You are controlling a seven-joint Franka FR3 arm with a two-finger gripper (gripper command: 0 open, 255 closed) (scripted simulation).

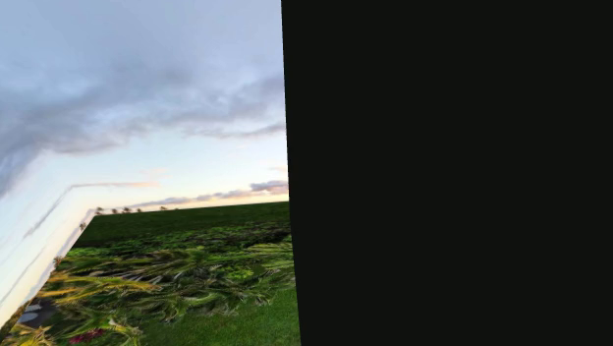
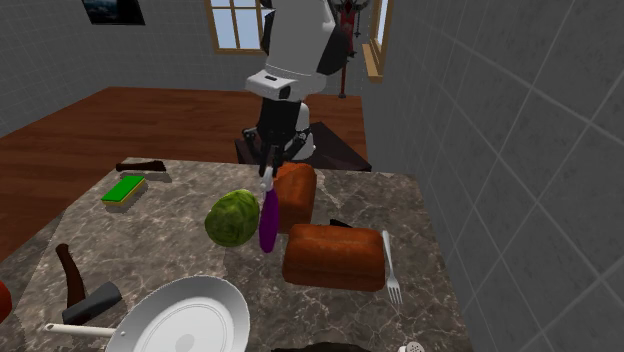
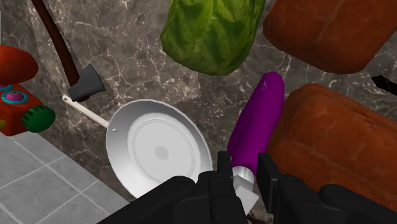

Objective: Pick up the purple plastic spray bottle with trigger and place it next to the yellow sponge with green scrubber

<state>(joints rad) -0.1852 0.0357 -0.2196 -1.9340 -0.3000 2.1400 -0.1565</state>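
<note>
Gripping slim purple plastic spray bottle (image 2: 268,222) | black end effector (image 3: 245,181) clamped on its grey neck | step: likely carry | next: cross marble desk (image 2: 170,215) to green-topped yellow sponge (image 2: 124,190), set bottle beside it

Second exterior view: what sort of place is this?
Probably a home kitchen: a stone-patterned counter carrying a frying pan and bread loaves, with a wood floor and windows behind.

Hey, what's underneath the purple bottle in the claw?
Dark marble tabletop shows around the purple bottle, between the green cabbage and a brown loaf. The spot directly beneath is covered by the bottle itself.
</note>
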